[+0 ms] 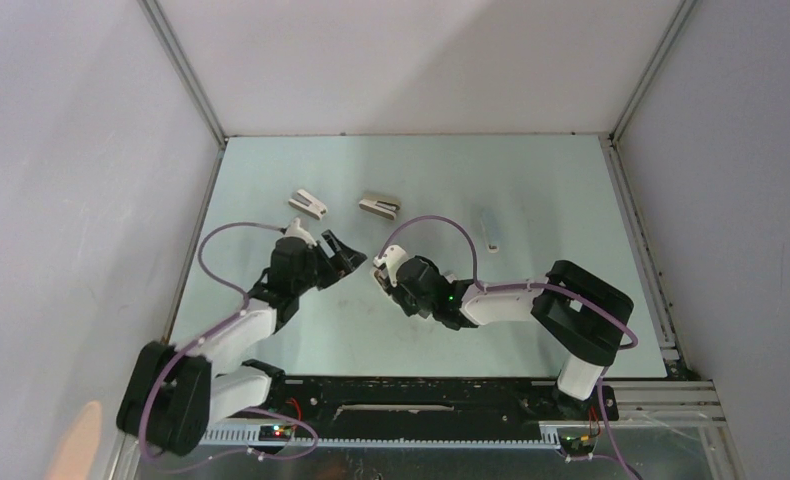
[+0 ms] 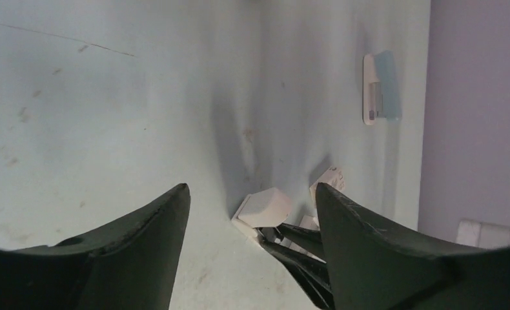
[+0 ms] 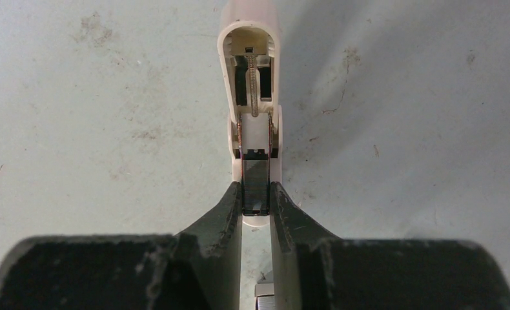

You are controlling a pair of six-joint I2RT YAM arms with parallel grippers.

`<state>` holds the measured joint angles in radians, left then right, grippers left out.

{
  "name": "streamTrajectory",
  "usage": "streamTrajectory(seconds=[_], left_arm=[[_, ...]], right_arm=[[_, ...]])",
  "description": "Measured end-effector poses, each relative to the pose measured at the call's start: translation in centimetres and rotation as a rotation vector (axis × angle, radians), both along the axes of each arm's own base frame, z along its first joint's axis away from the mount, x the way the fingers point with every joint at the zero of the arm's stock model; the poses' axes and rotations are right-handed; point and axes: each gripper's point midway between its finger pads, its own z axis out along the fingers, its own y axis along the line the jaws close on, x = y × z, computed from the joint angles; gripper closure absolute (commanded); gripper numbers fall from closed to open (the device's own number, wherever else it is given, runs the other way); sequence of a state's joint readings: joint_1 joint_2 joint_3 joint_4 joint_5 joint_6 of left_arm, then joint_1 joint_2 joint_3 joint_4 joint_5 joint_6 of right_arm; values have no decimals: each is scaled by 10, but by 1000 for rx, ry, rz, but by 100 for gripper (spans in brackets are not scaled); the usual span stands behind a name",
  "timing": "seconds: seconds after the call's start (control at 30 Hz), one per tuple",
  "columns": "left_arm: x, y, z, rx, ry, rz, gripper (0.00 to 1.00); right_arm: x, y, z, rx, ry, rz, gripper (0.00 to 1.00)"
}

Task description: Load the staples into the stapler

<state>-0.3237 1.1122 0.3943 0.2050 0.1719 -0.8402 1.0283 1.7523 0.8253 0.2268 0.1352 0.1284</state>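
Right gripper (image 3: 255, 194): its fingers are pressed in on the stapler (image 3: 250, 71), pinching the dark magazine channel from both sides.
Stapler: it is swung open. The white cover stretches out ahead of the fingertips with its hollow side up, and the coil spring is bared along its middle. It sits a little left of the table's middle, close in front of the arms. Whether it rests on the surface or hangs just above it cannot be told.
Left gripper (image 2: 251, 188): the fingers are spread wide with nothing between them. The tips are just beside the right gripper's, but apart from them.
Staple box (image 1: 491, 225): it lies flat in the right half of the table (image 1: 531, 170), its long side running away from the arms, well apart from both grippers. From the left wrist it shows a white wall and a grey-blue top.
Room right: bare tabletop lies all round the box, with an open strip between it and the right side rail (image 1: 636, 240).
Room far: the white wedge stapler (image 1: 309, 203) and the beige wedge stapler (image 1: 379, 205) lie beyond the grippers, side by side and apart. The beige one is near the gap between the fingertips. Behind both, the surface is open to the back edge.
Room left: the left gripper is well in from the left edge.
Writing: nothing on the box or the staplers can be made out at this size.
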Motion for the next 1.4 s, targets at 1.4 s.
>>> streamTrajectory(seconds=[1.4], left_arm=[[-36, -71, 10, -151, -6, -260, 45]], right_arm=[[-18, -11, 30, 50, -6, -11, 55]])
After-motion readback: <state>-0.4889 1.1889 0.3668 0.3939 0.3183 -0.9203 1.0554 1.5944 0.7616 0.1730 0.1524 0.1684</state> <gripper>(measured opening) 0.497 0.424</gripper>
